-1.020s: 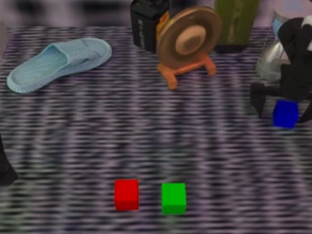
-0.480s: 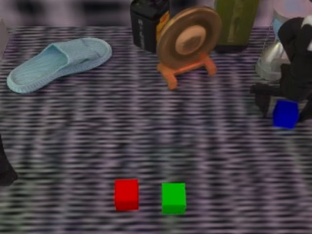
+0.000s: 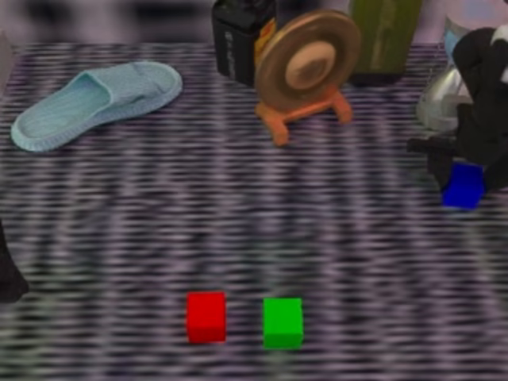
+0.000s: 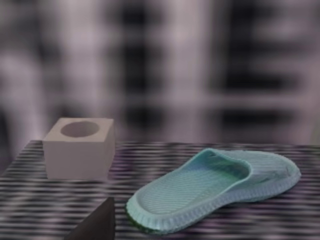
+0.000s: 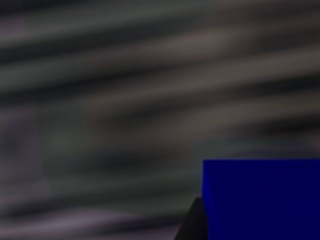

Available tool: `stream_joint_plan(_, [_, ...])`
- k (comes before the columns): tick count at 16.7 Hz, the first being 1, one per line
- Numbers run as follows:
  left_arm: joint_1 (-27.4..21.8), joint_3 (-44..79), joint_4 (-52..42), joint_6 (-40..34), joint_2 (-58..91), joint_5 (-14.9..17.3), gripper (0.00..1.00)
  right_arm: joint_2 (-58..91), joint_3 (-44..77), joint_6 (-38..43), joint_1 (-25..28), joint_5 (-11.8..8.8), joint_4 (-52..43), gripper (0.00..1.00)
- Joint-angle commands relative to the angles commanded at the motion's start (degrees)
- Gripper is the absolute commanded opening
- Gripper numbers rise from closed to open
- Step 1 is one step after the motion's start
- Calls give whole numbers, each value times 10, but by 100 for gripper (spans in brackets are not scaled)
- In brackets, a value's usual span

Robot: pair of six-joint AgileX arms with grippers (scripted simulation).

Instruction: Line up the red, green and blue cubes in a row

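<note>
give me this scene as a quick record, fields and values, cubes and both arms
red cube: near edge of the table, left of the green one
green cube: beside the red cube, apart from it, roughly level with it
blue cube: far right, away from the other two, not in the row
right gripper: at the blue cube, fingers around it
left arm: parked at the left edge
clutter: slipper back left, round disc on a stand back centre
row: two of three cubes placed
</note>
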Motion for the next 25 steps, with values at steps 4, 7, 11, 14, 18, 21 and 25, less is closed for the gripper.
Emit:
stream_joint_plan(4, [0, 0, 0, 0, 0, 0, 100, 0, 0, 0, 0, 0, 0, 0])
stream_joint_plan(7, [0, 0, 0, 0, 0, 0, 100, -17, 4, -2, 0, 4, -6, 0])
stream_joint_plan(11, [0, 0, 0, 0, 0, 0, 100, -32, 32, -2, 1, 3, -48, 0])
stream_joint_plan(14, [0, 0, 0, 0, 0, 0, 100, -55, 66, -3, 4, 3, -112, 0])
stream_joint_plan(18, [0, 0, 0, 0, 0, 0, 100, -68, 83, -4, 5, 4, -136, 0])
stream_joint_plan(21, [0, 0, 0, 0, 0, 0, 100, -68, 80, -1, 3, 4, -134, 0])
stream_joint_plan(25, [0, 0, 0, 0, 0, 0, 100, -117, 20, 45, 66, 4, -119, 0])
